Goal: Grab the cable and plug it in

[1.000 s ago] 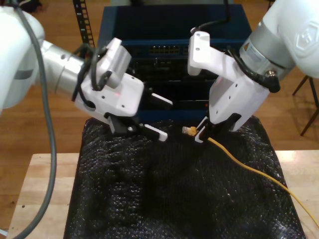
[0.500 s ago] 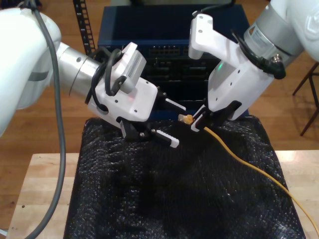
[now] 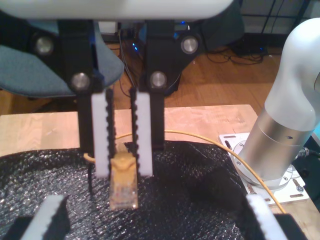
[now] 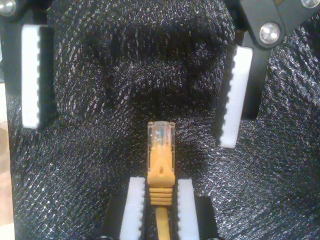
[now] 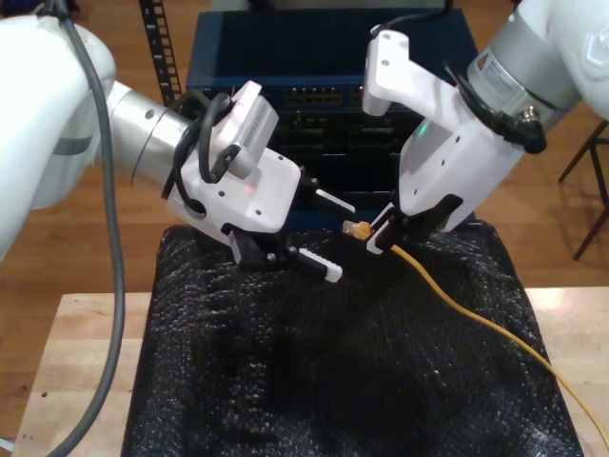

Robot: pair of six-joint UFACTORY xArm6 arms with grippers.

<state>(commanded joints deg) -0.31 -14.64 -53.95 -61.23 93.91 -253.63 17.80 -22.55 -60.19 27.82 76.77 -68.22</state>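
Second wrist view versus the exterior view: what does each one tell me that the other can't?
Second wrist view: the clear tip and ribbed orange boot of the plug, close up. Exterior view: the blue rack with its ports behind, and the wooden table. Shared: my second gripper shut on the cable, my first gripper open opposite it, and the black padded mat.

My first gripper (image 5: 328, 233) has a white angular housing, black finger links and white serrated pads (image 3: 50, 215). Black cables (image 5: 195, 152) loop over its silver wrist (image 5: 143, 133), and a thick grey cable (image 5: 112, 286) hangs beside the white arm. My second gripper (image 5: 379, 238) matches, with 4 silver screws (image 3: 158, 79) on its black links and a small green light (image 5: 419, 124)
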